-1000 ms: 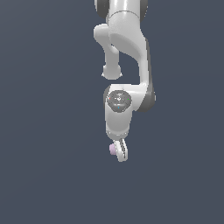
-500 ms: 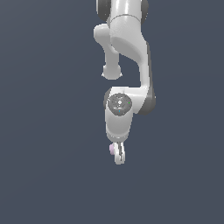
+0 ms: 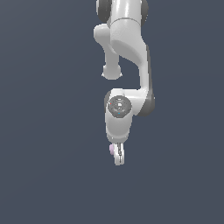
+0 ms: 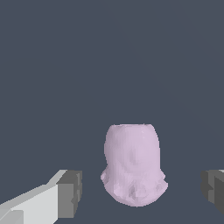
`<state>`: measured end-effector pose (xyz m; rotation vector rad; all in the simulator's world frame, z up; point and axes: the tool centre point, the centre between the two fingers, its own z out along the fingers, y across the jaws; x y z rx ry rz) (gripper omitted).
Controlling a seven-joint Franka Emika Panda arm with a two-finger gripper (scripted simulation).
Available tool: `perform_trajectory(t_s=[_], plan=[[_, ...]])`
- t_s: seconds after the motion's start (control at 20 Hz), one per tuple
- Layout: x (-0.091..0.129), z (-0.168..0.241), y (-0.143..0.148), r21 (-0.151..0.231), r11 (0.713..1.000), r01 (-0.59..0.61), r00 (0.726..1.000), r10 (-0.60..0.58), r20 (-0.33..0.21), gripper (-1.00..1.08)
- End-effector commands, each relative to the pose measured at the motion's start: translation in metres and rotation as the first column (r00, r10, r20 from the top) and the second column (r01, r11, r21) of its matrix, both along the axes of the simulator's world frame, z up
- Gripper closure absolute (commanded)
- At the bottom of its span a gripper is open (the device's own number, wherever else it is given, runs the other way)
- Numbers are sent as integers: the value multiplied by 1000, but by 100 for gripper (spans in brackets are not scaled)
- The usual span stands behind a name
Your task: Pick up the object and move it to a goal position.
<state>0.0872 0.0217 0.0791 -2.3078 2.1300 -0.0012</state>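
Observation:
The object (image 4: 133, 168) is a pale pink-lilac lumpy blob, flat at one end and knobbly at the other. In the wrist view it lies between my two grey fingertips (image 4: 70, 192), with a gap on each side. My gripper (image 4: 141, 191) is open and touches nothing. In the exterior view the white arm hangs straight down, and the gripper (image 3: 117, 156) is at its lower end. There the object (image 3: 112, 148) shows as a small pink spot at the fingers' edge on the exterior view's left, mostly hidden by them.
Only a plain dark grey-blue surface (image 3: 48, 175) surrounds the arm and the object in both views. The arm's upper links (image 3: 127, 39) rise out of the top of the exterior view.
The wrist has dropped a little and straightened, bringing the fingers down around the object. The object itself has stayed where it was.

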Motion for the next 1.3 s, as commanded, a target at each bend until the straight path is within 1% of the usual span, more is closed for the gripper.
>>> perform_trajectory(t_s=[0.0, 0.25, 0.55, 0.6, 1.25], plan=[[-1, -11, 0, 0, 1000, 1, 1000, -1, -2, -92], [-2, -37, 0, 0, 1000, 4, 1000, -4, -1, -92], [0, -42, 0, 0, 1000, 4, 1000, -4, -1, -92], [0, -42, 0, 0, 1000, 4, 1000, -4, -1, 108], [-1, -39, -1, 0, 1000, 4, 1000, -4, -1, 108]])
